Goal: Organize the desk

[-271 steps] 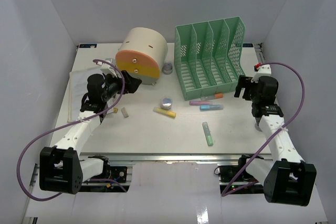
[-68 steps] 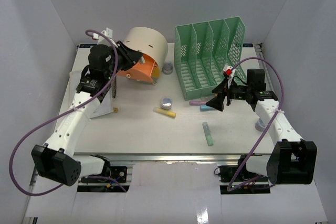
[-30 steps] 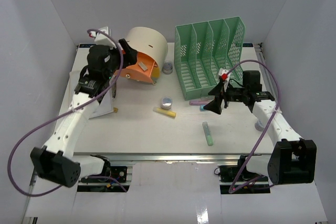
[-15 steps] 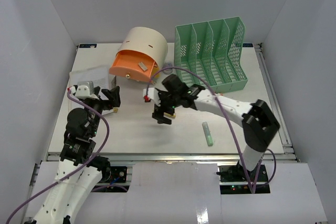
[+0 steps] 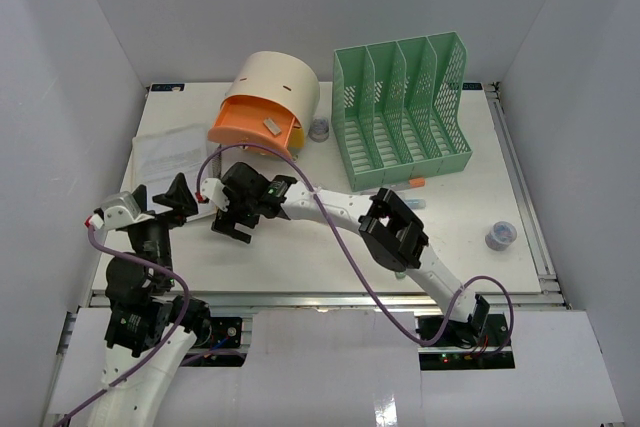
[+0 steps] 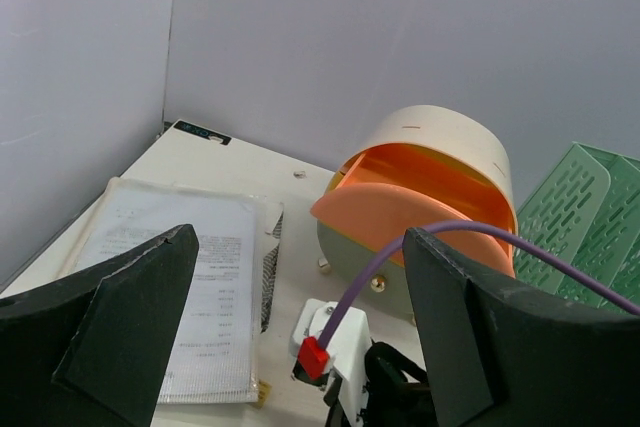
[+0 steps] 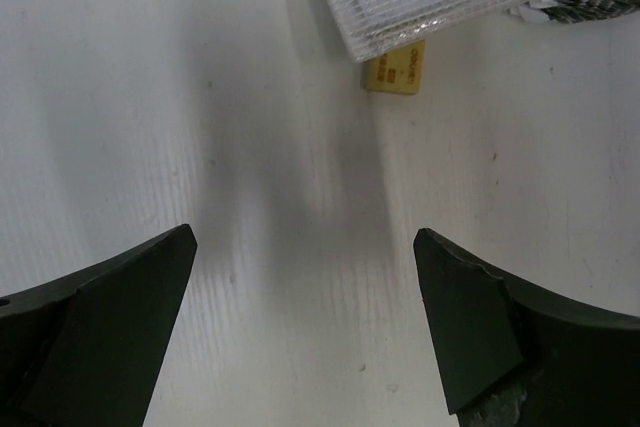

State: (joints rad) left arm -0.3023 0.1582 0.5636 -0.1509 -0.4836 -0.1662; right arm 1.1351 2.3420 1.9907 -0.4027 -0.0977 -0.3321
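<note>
**Top view.** The white surface [image 5: 290,262] fills the floor of a white-walled enclosure, and its metal rail [image 5: 300,296] runs along the near edge by the arm bases. At the back left a cream drawer unit [image 5: 278,87] is shown with its orange drawer [image 5: 245,132] pulled out. A small grey piece [image 5: 270,126] lies in the drawer. To the right of the unit a green file rack [image 5: 400,107] stands upright. A grey cap [image 5: 320,130] sits between the unit and the rack, and a second grey cap [image 5: 499,236] is seen near the right edge. An orange marker [image 5: 417,183] lies just in front of the rack. A clear sleeve [image 5: 168,152] holding printed paper lies flat at the left side.

**Left wrist view.** The left claw [image 6: 300,237] is held above the near left part of the surface and is pointed toward the drawer unit. Its fingers [image 6: 130,317] are spread wide, with nothing between them.

**Right wrist view.** The right arm is stretched across to the left half of the surface. The right claw [image 7: 305,237] is held over bare white surface with its jaws wide apart, and nothing is gripped. Beyond its tips the sleeve's corner is seen, and a small yellow tag [image 7: 395,72] lies at the sleeve's edge.
</note>
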